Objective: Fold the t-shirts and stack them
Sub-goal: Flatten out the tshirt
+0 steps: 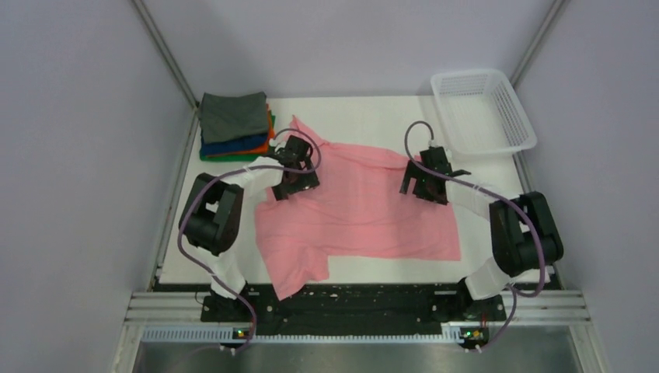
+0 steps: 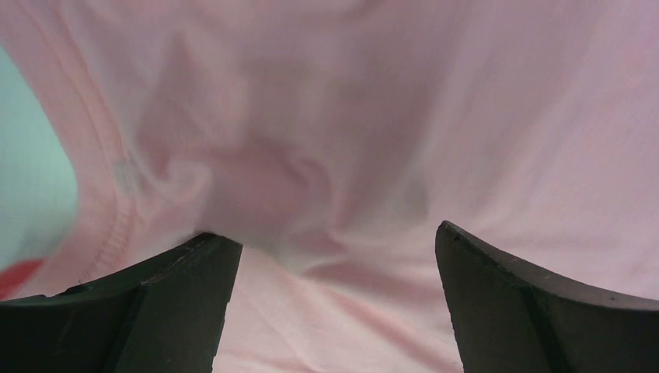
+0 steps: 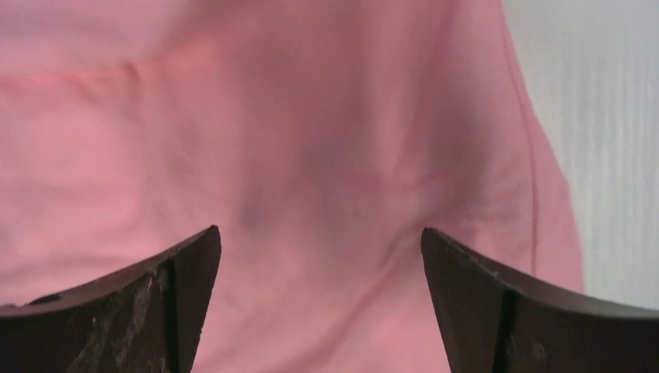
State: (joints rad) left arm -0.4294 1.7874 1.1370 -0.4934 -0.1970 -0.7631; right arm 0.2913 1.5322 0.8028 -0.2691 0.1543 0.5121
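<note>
I see the plain pink cloth t-shirt (image 1: pixel 365 210) lying rumpled mid-table (image 1: pixel 365 113), one sleeve near the front edge. Left gripper (image 2: pixel 336 256) and right gripper (image 3: pixel 320 249) hang just above it, jaws apart, holding nothing. The folded stack of shirts (image 1: pixel 233 124) sits at the far left corner.

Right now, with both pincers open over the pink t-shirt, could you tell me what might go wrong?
The left pincer and right pincer hover open over the rumpled pink t-shirt, so closing may pinch a bunch instead of one edge. Its corner overhangs the table at its near edge and might slide off. The folded stack sits close to the left pincer; a sweep could knock it.
</note>
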